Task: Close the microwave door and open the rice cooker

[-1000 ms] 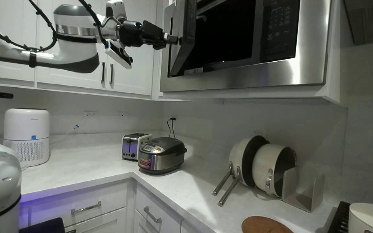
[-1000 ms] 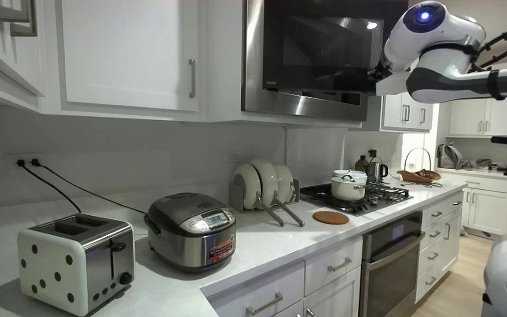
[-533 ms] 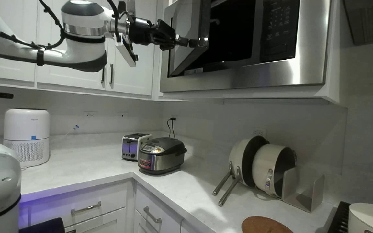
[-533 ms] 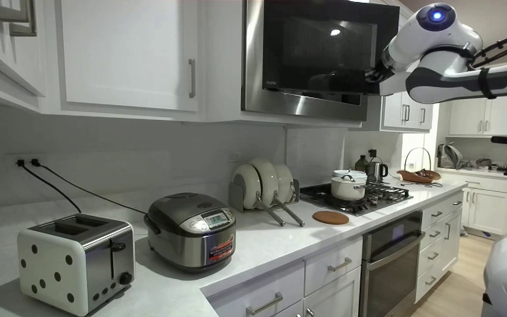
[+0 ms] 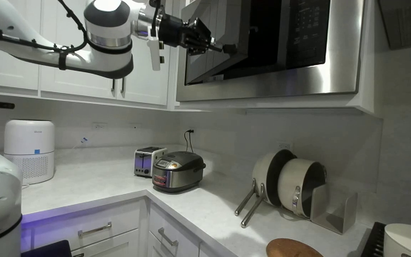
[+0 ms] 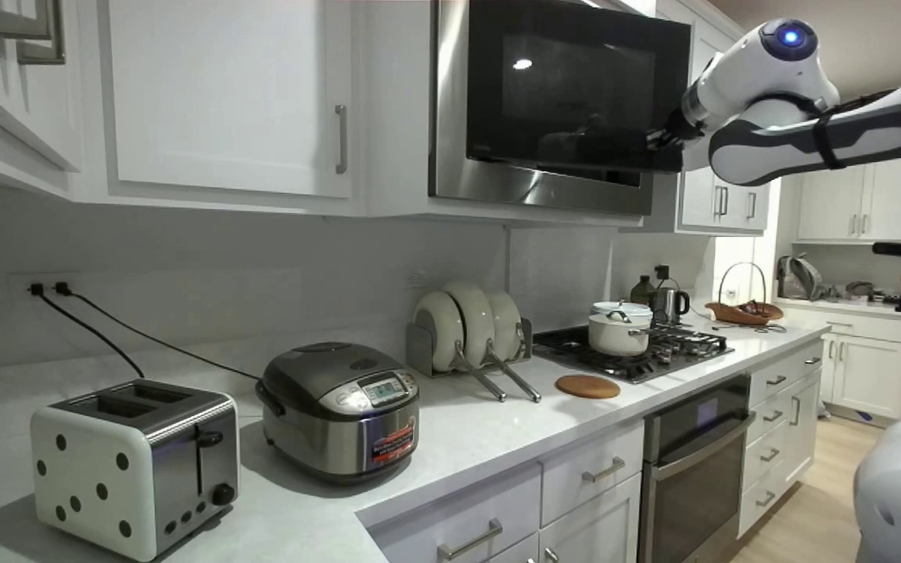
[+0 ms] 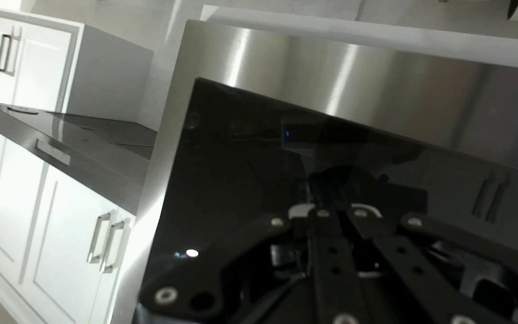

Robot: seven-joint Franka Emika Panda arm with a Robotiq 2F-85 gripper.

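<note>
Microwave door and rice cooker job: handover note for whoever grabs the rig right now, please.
Gripper: shut, holding nothing, at the outer face of the door; touching or just short of it, can't tell.
Microwave door: ajar.
Rice cooker: on the counter near the toaster, lid down.
Done: neither step finished.
Left: get the door fully shut, probably by pushing, then open the lid.

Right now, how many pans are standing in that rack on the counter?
3 that I can see: a first pan nearest the rice cooker, a middle pan, and a last pan nearest the stove. Another could be hidden behind them.
</note>
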